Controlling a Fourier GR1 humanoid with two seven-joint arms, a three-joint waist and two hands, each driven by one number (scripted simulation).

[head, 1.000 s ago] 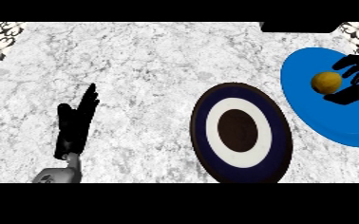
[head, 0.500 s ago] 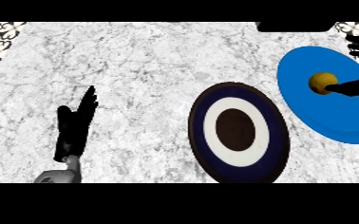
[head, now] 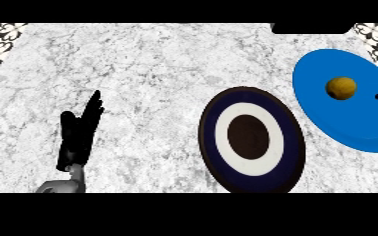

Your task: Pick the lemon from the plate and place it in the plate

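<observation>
Lemon [head: 341, 87]: sits on the blue plate [head: 325, 115] at the right edge of the view, a little above that plate's middle, free of any hand.
Lemon shape: nearly round as seen from above; no long axis can be made out, so no approach angle is favoured.
Source plate: the dark blue plate with a white ring and dark centre [head: 252, 138] lies just left of the blue plate and lower in the view; whether the two rims touch cannot be told. Nothing rests on it.
Left hand [head: 80, 130]: at the lower left over the marble tabletop [head: 162, 65], fingers straight and pointing up, holding nothing, resting. Well apart from both plates.
Right hand: not visible apart from a tiny dark speck at the right edge beside the lemon; its finger state cannot be told.
Key relation: the lemon lies far to the right of the left hand, with the ringed plate between them. By judgement, the right side is the nearer one, so the pick fell to the right hand.
Carry direction: from the ringed plate, rightward and away from the robot to reach the blue plate.
Task status: the pick and place are done.
</observation>
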